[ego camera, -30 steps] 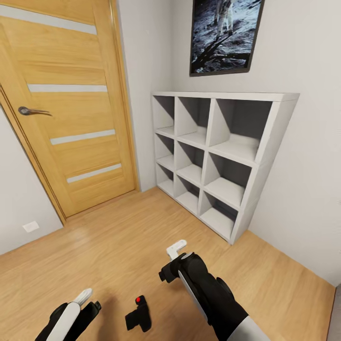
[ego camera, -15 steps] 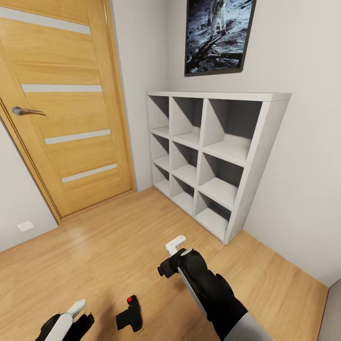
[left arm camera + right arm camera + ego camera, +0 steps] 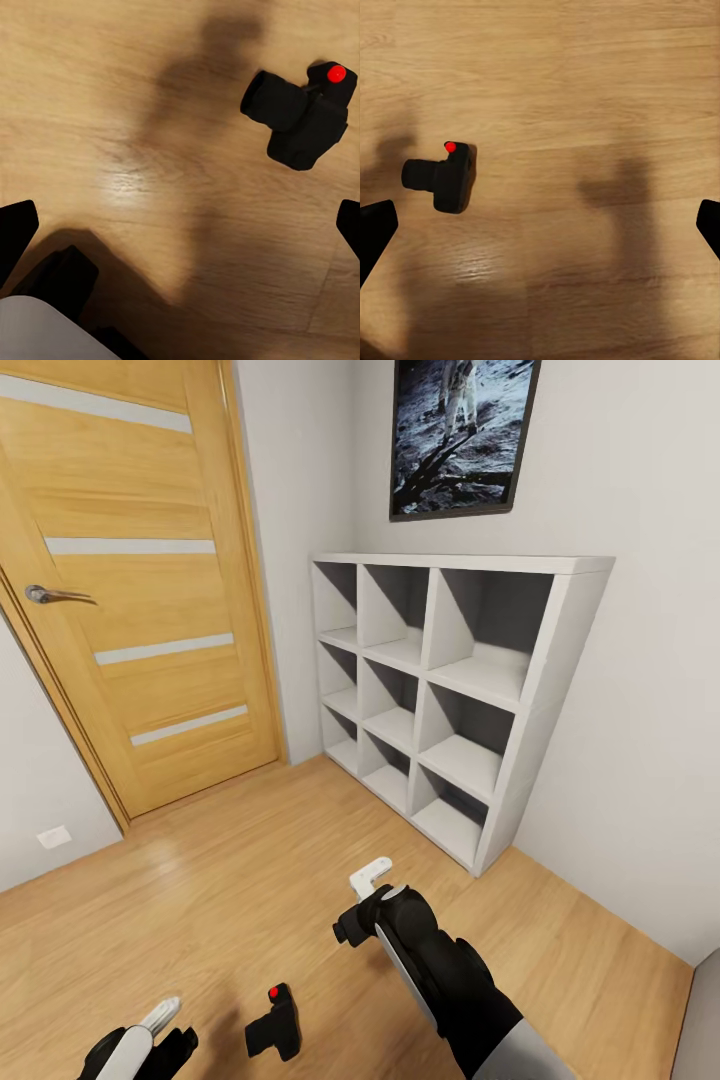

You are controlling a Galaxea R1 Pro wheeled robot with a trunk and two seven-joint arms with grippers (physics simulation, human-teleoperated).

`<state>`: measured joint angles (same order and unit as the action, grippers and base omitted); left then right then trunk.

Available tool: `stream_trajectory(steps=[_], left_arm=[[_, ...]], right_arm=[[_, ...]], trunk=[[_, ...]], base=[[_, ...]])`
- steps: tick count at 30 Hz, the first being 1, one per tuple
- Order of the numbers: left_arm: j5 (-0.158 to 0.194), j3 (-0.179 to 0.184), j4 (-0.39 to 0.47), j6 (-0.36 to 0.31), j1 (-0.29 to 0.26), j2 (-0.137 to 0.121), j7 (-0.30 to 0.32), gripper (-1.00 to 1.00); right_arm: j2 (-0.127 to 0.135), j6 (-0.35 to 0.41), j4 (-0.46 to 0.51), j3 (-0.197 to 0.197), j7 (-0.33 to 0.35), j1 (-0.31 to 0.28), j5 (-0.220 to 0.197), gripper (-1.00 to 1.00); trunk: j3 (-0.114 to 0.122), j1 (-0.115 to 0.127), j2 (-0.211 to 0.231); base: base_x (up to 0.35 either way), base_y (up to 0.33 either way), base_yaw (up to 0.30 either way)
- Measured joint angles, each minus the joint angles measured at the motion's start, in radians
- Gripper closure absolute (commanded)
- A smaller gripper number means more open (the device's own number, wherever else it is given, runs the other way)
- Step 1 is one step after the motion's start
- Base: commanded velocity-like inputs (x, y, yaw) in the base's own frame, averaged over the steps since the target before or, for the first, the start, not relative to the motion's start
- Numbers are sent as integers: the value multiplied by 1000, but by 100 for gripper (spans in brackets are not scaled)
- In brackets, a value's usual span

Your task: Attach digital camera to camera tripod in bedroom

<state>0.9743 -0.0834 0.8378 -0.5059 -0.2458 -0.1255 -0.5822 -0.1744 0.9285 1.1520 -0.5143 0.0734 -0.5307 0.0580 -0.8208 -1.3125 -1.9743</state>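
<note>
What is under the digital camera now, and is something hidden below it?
The digital camera lies on the light wood floor, between both arms. Its underside and the patch of floor directly beneath are covered by its body.

The floor (image 3: 250, 860) is light wood plank with a soft sheen, grain showing. The door (image 3: 130, 590) at upper left is warm wood veneer with 4 pale inlaid strips and a metal handle (image 3: 55, 596). The cube shelf (image 3: 450, 690) looks matt white. The digital camera (image 3: 300, 116) is matt black with a glossy red button
</note>
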Motion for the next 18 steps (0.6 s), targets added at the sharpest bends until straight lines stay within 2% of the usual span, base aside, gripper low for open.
stream_trajectory(steps=[18], left_arm=[[4, -3, 1, -4, 4, -2, 0, -100]], right_arm=[[0, 0, -5, -1, -1, 0, 0, -100]], trunk=[[0, 0, 0]], base=[[0, -6, 0]])
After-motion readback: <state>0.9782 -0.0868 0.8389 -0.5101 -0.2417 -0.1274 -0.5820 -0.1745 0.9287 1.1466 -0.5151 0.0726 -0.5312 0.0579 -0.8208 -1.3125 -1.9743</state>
